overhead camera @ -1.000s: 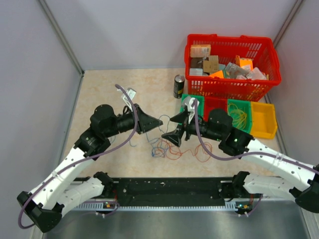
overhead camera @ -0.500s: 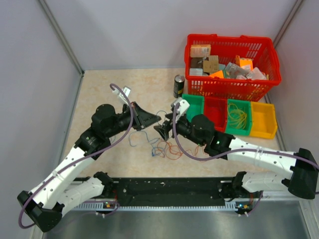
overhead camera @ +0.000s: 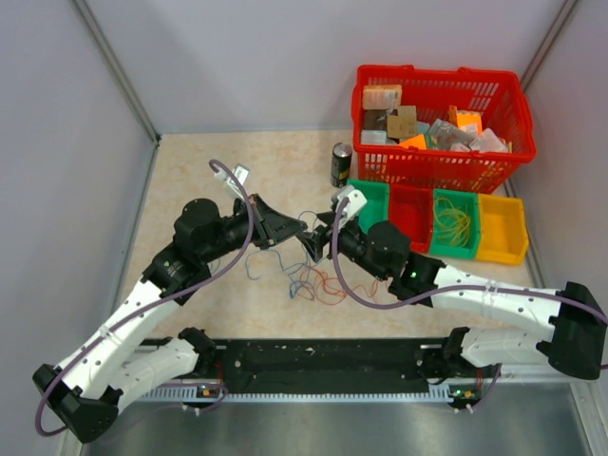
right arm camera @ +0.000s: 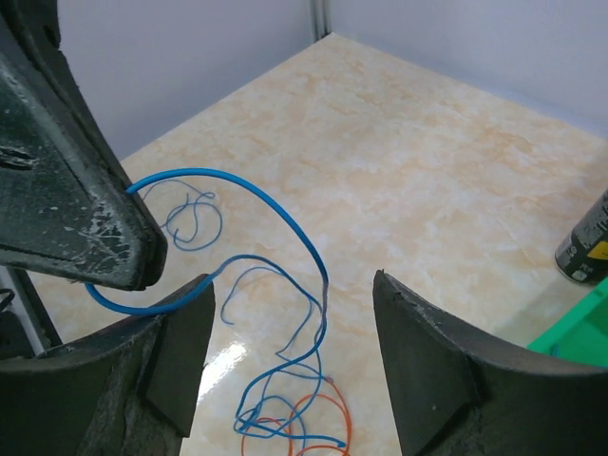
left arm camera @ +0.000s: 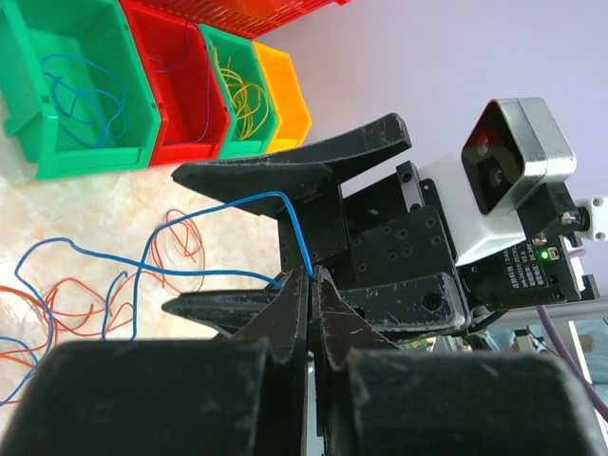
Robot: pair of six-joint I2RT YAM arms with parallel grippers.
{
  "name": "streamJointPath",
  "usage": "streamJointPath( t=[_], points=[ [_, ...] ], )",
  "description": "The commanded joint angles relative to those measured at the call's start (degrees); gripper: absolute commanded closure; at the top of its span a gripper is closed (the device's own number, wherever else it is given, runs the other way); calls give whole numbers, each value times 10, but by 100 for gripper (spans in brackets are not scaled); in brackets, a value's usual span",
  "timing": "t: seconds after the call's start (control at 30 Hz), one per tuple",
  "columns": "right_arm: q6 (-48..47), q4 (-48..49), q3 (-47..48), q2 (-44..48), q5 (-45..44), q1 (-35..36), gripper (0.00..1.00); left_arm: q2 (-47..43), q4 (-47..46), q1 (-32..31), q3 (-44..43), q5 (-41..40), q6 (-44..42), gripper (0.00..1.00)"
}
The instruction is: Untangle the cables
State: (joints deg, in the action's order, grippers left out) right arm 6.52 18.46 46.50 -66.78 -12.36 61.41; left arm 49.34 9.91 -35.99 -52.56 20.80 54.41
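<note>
The cables lie as a tangle of thin blue, red and orange loops (overhead camera: pixel 313 282) on the table between the two arms. My left gripper (left arm camera: pixel 312 277) is shut on a blue cable (left arm camera: pixel 285 201) that arches up from its tips and trails down into the tangle. In the top view the left gripper (overhead camera: pixel 296 228) meets my right gripper (overhead camera: pixel 312 243) tip to tip. The right gripper (right arm camera: pixel 294 309) stands open, its fingers (right arm camera: pixel 176 337) on either side of the hanging blue cable (right arm camera: pixel 285 214) without touching it.
A row of small bins stands at the right: green (overhead camera: pixel 377 195), red (overhead camera: pixel 410 204), green with yellow wires (overhead camera: pixel 456 220), yellow (overhead camera: pixel 501 228). Behind them are a red basket (overhead camera: pixel 437 72) full of items and a dark can (overhead camera: pixel 340 164). A loose blue wire (overhead camera: pixel 252 266) lies left of the tangle.
The right arm has swung left to meet the left gripper, and its jaws have narrowed around the blue cable. The left gripper has kept its hold and shifted slightly.
</note>
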Motion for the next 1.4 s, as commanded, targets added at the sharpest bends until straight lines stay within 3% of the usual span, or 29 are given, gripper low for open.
streamJointPath(
  t=[0.0, 0.13, 0.4, 0.67, 0.8, 0.93, 1.07, 1.27, 1.37],
  points=[
    [11, 26, 10, 3, -53, 6, 33, -9, -26, 0, -7, 8, 8, 100],
    [31, 32, 7, -2, -63, 6, 33, -7, -24, 0, -6, 9, 13, 100],
    [30, 115, -20, -8, 51, 5, 31, 0, -25, 0, -11, 3, 31, 100],
    [27, 86, -33, 2, 19, 6, 34, 1, -16, 0, -16, -10, 23, 100],
    [9, 62, -74, 50, -8, 6, 33, -1, 8, 0, -33, -23, 3, 100],
    [-5, 17, -91, 89, -30, 5, 24, -1, 18, 0, -43, -33, -10, 100],
    [-27, 24, -88, 103, 18, 6, 14, 11, 36, 0, -61, -31, -16, 100],
    [-5, 76, -49, 55, 57, 7, 2, 14, 45, 0, -62, -39, 1, 100],
    [3, 99, -26, 23, 32, 13, 1, 17, 49, 0, -61, -41, 13, 100]
  ],
)
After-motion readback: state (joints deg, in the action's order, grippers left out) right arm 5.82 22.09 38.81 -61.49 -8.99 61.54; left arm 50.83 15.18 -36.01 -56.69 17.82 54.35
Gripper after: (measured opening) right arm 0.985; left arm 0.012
